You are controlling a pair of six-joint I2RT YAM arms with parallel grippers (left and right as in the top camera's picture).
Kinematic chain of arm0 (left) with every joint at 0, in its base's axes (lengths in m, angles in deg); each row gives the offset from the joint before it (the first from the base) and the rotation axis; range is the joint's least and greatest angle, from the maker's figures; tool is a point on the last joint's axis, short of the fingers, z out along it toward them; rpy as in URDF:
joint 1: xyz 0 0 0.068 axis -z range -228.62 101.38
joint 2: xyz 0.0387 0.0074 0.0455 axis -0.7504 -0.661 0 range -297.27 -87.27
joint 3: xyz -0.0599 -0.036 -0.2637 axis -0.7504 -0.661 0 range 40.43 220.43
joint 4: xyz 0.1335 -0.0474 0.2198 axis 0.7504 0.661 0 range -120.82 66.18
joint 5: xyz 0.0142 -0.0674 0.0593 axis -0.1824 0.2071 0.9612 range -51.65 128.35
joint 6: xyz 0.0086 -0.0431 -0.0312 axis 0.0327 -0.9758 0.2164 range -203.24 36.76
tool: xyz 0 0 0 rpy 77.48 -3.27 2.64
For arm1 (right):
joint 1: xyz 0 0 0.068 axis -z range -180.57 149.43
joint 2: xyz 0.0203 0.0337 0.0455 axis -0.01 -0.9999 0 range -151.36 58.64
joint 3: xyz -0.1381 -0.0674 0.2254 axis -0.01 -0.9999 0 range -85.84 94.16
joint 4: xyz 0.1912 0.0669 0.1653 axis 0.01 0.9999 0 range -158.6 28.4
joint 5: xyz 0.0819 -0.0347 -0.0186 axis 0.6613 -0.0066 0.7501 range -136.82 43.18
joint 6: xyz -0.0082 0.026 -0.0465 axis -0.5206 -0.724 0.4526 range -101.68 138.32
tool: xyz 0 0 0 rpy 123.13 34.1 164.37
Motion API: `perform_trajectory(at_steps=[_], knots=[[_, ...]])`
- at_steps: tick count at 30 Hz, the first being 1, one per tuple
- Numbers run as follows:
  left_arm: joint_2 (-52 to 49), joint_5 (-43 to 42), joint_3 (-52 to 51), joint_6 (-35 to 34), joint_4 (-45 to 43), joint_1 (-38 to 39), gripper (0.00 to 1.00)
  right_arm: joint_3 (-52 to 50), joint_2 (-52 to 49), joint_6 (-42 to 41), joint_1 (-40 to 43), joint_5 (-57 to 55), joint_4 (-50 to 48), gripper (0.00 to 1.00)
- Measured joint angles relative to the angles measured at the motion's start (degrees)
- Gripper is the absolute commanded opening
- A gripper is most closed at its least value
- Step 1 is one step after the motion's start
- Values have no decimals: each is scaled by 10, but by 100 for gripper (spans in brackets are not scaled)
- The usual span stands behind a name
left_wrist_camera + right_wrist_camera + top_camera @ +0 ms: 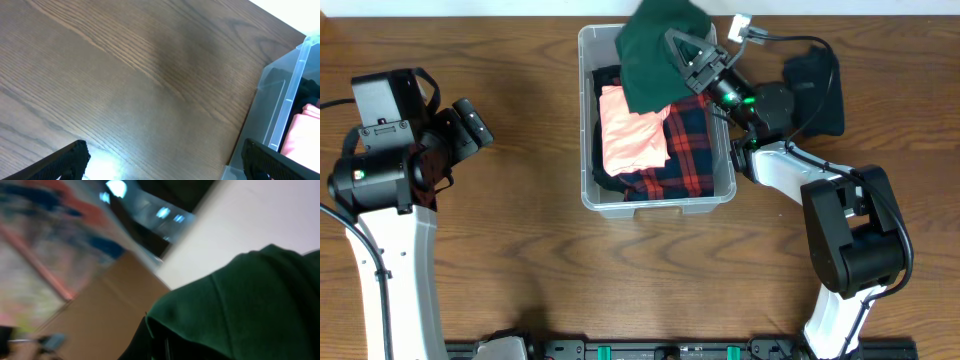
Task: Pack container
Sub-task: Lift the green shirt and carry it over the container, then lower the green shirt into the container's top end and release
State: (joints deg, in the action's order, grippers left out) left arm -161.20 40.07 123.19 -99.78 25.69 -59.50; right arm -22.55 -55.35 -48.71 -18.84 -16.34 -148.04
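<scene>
- Clear box [660,206] by far edge, holding pink cloth [632,130] on checked cloth [692,150].
- Right gripper [692,62] pinched on green cloth [658,50] above box.
- Left gripper [474,125] by left edge, wide open, empty.

The fixed overhead camera looks straight down on the wooden table [520,200], framing the left arm [390,200], the right arm [840,220] and the clear container [660,207]. The left wrist camera hangs high over bare tabletop, angled down past its own fingertips [65,160], catching a wall of that container [282,100] at right. The right wrist camera, blurred, sits tight against a green garment [250,305]; the overhead view shares this green garment [655,50].
</scene>
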Motion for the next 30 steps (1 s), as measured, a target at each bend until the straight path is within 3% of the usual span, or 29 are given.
perform_trajectory(at_steps=[7, 12, 17, 27, 29, 30], knots=[[0, 0, 0, 0, 0, 0, 98, 35, 0, -91, -20, 23, -40, 1], [0, 0, 0, 0, 0, 0, 98, 42, 0, -85, -48, 34, 52, 1], [0, 0, 0, 0, 0, 0, 98, 42, 0, -11, -47, 17, 191, 1], [0, 0, 0, 0, 0, 0, 98, 43, 0, 165, -21, -70, 377, 1], [0, 0, 0, 0, 0, 0, 98, 43, 0, 186, -19, -73, 388, 6], [0, 0, 0, 0, 0, 0, 98, 43, 0, 198, -18, -73, 392, 17]])
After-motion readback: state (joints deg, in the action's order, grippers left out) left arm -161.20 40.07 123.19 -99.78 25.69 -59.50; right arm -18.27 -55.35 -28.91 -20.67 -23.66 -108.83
